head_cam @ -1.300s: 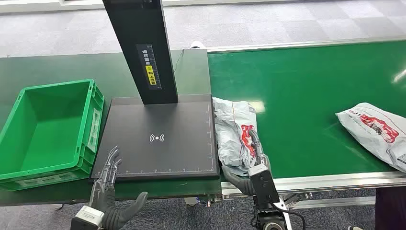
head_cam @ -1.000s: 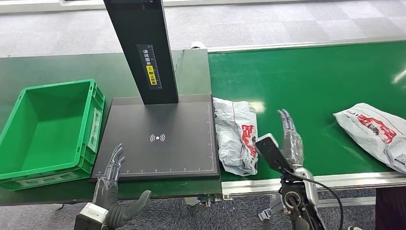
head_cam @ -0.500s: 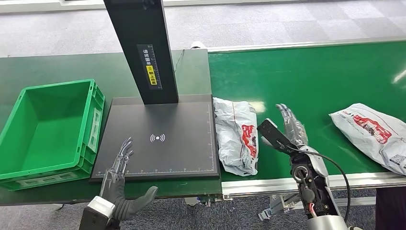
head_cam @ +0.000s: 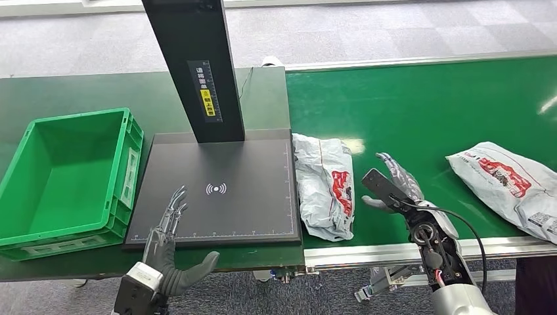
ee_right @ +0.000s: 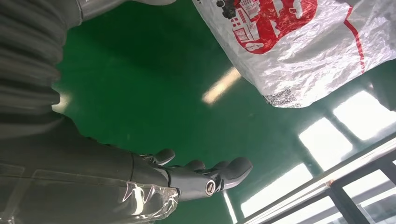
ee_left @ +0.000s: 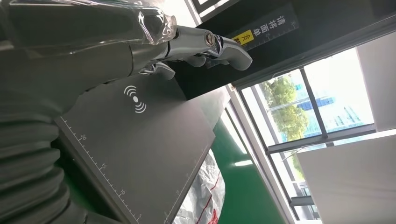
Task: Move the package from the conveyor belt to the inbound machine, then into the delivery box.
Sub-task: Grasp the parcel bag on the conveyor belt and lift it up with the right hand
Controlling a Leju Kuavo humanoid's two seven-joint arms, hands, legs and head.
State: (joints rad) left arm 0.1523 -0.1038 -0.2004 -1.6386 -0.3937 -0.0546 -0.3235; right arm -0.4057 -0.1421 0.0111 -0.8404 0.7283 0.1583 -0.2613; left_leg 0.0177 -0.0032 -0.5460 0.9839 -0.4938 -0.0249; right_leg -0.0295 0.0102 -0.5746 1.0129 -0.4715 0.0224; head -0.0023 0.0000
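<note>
Since the earlier frames, the right robot hand (head_cam: 396, 182) has moved off the crumpled white plastic package with red print (head_cam: 323, 184) and swung out to the right of it; now it hovers over the green conveyor belt (head_cam: 420, 111) with fingers apart, grasping nothing. A second white printed package (head_cam: 509, 178) has drifted a little leftward along the belt, at the right edge of the frame. The left robot hand (head_cam: 167, 246) has shifted slightly near the lower left corner of the flat black inbound machine plate (head_cam: 223, 190), also released and empty.

The package to move lies in the middle of the head view, on the belt, its long side just beside the right edge of the black plate. The green plastic delivery box (head_cam: 66, 177) waits at the left of the frame, on the dark bench.

From its wrinkles the bag looks soft and light, with a thin slippery film, so I think it will sag and fold when lifted. A good place to hold seems to be across the narrow middle, pinching film and contents together, not only a loose corner, which could slide out of the fingers.
</note>
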